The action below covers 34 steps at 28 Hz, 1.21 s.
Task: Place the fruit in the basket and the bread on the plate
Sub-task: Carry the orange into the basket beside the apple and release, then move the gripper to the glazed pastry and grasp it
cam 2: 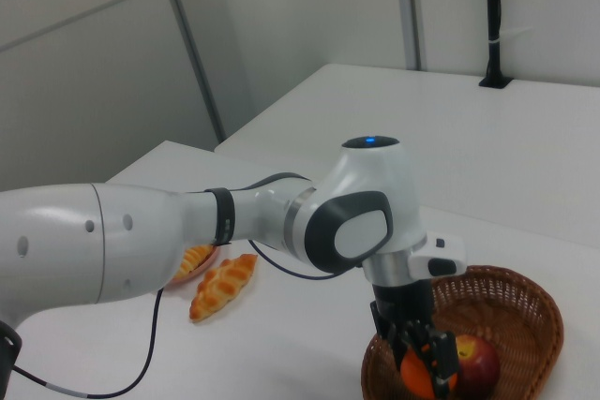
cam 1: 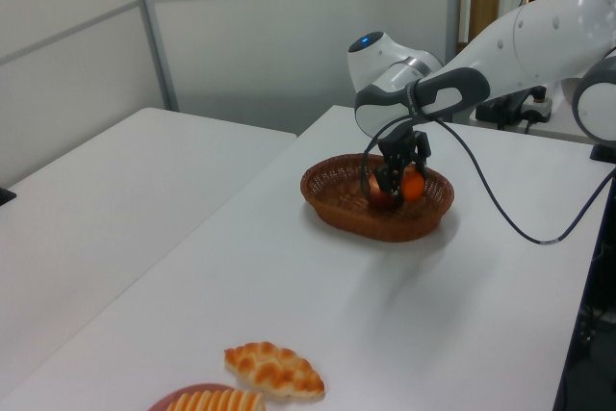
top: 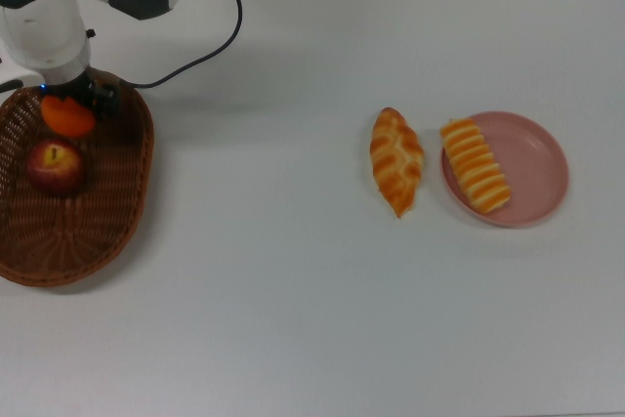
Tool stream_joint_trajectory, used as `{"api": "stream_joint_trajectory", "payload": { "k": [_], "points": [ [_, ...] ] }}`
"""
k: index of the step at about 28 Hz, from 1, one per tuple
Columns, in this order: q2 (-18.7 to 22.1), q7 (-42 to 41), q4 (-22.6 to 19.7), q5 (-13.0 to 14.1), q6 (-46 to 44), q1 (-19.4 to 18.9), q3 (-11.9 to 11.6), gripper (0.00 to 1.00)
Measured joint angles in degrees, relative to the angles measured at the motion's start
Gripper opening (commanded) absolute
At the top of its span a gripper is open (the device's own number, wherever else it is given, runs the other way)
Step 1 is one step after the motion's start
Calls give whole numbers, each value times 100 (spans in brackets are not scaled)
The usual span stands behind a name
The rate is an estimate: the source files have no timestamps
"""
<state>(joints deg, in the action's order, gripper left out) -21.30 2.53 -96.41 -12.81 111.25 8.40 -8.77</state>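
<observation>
White table [top: 312, 319], grey partition wall [cam 1: 289, 36], blue cup [cam 1: 577, 28] on background shelf.

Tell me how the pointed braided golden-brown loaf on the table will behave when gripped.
The braided golden-brown loaf looks rigid with a glossy crust, so the fingers may slip. It tapers at both ends, so gripping mid-body seems safest. Lying flat beside the round pink plate, it seems unlikely to roll.

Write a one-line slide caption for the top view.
Gripper holds the mandarin over the basket beside the apple; braided loaf awaits beside the plated roll.
</observation>
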Motion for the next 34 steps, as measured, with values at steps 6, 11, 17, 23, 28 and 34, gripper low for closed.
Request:
{"api": "stream_joint_trajectory", "payload": {
  "k": [6, 11, 17, 23, 28, 34],
  "points": [
    [-103, 0, 1, -3, 0, -56, 60, 100],
    [-88, 0, 159, 55, 7, -158, 157, 100],
    [-34, 1, 406, 586, 3, -466, 423, 100],
    [-46, 44, 405, 671, -221, -1125, 752, 100],
    [-85, 243, 365, 675, -335, -1840, 791, 100],
    [-111, 605, 304, 675, -335, -2517, 800, 100]
  ]
}}
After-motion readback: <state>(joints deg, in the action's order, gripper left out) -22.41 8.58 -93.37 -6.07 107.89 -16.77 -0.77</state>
